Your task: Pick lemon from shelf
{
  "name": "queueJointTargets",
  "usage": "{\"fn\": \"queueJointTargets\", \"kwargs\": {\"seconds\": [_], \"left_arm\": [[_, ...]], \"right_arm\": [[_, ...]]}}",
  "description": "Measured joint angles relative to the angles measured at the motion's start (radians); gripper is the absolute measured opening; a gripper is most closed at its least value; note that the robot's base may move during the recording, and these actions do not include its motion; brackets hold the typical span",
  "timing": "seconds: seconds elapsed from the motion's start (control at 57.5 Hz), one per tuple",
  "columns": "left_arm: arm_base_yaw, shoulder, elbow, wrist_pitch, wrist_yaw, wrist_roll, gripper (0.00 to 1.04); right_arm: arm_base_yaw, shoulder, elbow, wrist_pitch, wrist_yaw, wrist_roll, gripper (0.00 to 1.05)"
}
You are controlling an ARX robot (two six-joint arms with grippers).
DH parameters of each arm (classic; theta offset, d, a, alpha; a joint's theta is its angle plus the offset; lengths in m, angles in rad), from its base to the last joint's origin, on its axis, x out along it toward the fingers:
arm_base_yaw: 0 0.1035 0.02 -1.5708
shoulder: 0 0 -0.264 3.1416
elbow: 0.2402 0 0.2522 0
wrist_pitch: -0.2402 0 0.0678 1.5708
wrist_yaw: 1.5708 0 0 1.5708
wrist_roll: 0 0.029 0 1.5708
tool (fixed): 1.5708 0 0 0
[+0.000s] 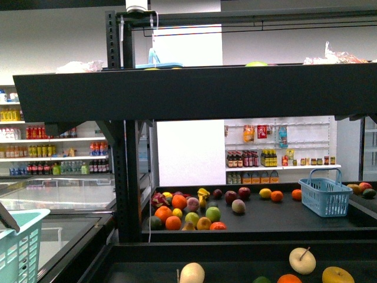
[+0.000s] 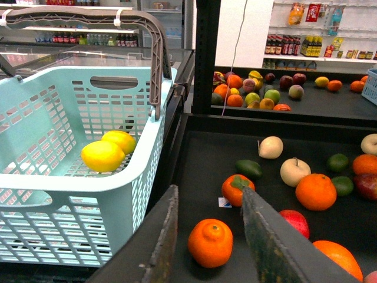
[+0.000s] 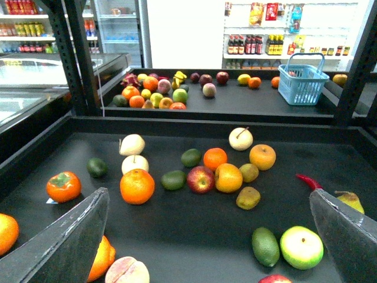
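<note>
Two smooth yellow lemons (image 2: 103, 155) lie side by side in a teal basket (image 2: 53, 224) hanging beside the black shelf (image 1: 119, 177). On the shelf's rear tray, a similar yellow fruit (image 1: 265, 193) sits next to an orange one; it also shows as the yellow fruit (image 3: 244, 78) in the right wrist view. My left gripper (image 2: 209, 191) is open low over the front tray (image 2: 200, 165). A small orange fruit (image 2: 210, 242) lies on the tray between its fingers, untouched. My right gripper (image 3: 208, 197) is open wide above mixed fruit, holding nothing. Neither gripper shows in the front view.
A blue basket (image 1: 325, 196) stands on the rear tray's right side. A heap of mixed fruit (image 1: 188, 211) fills that tray's left end. A red apple (image 3: 201, 180), oranges, avocados and a green apple (image 3: 301, 247) are scattered on the front tray. Glass-topped freezers (image 1: 59, 197) stand left.
</note>
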Motion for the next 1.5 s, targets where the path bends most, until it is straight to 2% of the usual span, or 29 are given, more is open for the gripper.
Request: {"fn": "queueJointTargets", "kwargs": {"seconds": [0.296,0.33,0.383,1.496], "left_arm": [[0.000,0.000,0.000,0.000,0.000,0.000,0.96],[0.000,0.000,0.000,0.000,0.000,0.002,0.99],[0.000,0.000,0.000,0.000,0.000,0.002,0.96],[0.000,-0.002,0.000,0.000,0.000,0.002,0.97]], "right_arm": [[0.000,0.000,0.000,0.000,0.000,0.000,1.02],[0.000,0.000,0.000,0.000,0.001,0.000,1.02],[0.000,0.000,0.000,0.000,0.000,0.000,1.02],[0.000,-0.002,0.000,0.000,0.001,0.000,1.02]]}}
